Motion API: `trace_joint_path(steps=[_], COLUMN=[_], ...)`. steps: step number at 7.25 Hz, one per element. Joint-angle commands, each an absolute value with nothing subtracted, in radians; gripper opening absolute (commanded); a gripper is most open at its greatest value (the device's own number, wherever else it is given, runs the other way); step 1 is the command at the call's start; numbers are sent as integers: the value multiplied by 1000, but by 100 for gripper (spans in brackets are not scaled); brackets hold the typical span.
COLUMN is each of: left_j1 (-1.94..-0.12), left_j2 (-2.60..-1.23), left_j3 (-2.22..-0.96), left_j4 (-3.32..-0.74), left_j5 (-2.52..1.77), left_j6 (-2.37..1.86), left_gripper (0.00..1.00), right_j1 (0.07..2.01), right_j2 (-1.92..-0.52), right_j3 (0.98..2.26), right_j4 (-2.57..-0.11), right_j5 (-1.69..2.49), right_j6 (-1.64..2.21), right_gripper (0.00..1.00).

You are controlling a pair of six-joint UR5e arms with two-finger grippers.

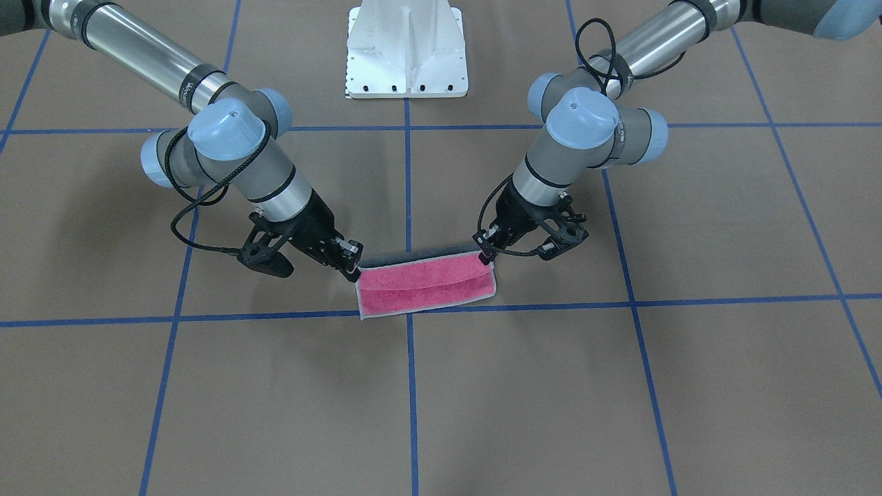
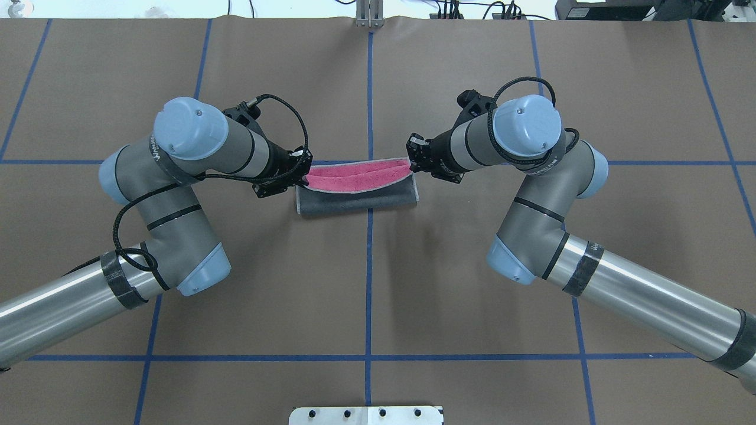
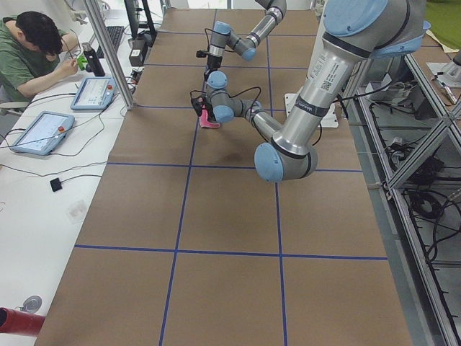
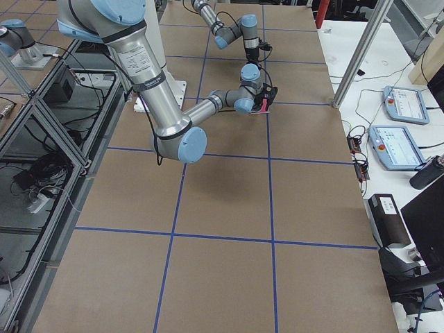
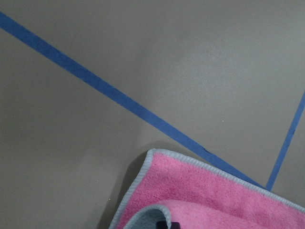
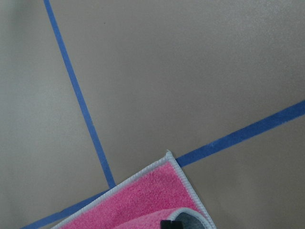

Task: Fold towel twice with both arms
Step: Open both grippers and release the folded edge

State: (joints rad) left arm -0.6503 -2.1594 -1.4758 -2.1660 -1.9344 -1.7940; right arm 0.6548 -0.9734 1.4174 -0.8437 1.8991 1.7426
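Observation:
The towel [image 2: 360,199] lies mid-table, half folded over itself. Its dark grey face [image 1: 413,255] is turned toward the robot and its pink face [image 1: 424,284] shows on the far side. My left gripper [image 2: 301,172] is shut on the lifted corner at the towel's left end, and it also shows in the front-facing view [image 1: 486,256]. My right gripper [image 2: 413,154] is shut on the lifted corner at the other end, seen too in the front-facing view [image 1: 353,272]. Both wrist views show a pink corner flat on the table [image 5: 200,191] [image 6: 143,200] under the raised layer.
The white pedestal base [image 1: 406,48] stands at the robot's side of the table. Blue tape lines [image 2: 370,88] cross the brown tabletop. A seated operator [image 3: 29,50] and tablets [image 3: 36,133] are on a side bench beyond the far edge.

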Motion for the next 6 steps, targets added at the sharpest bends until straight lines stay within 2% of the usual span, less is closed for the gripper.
trace_joint_path(steps=[1,2,3,4,6], left_j1=[-653,-657,-660,-660,-666], left_j2=[-2158,-2158,-2158,-2158,-2158], left_j3=[-1470,-1468,-1467,-1468,-1471], left_j4=[-2164,-2164,-2163,-2161,-2163], left_j5=[-1934,-1934,-1934,-1933,-1934], left_j6=[-1793,-1790,-1780,-1781,-1779], left_gripper=[0,7,85,100,100], right_j1=[655,657,657,657,669], right_j2=[-974,-974,-974,-974,-974], right_j3=[1417,1416,1416,1416,1416], right_j4=[-844,-844,-844,-845,-845], right_j5=[1899,1899,1899,1899,1904], right_j6=[1743,1743,1743,1743,1747], right_gripper=[0,0,67,99,100])
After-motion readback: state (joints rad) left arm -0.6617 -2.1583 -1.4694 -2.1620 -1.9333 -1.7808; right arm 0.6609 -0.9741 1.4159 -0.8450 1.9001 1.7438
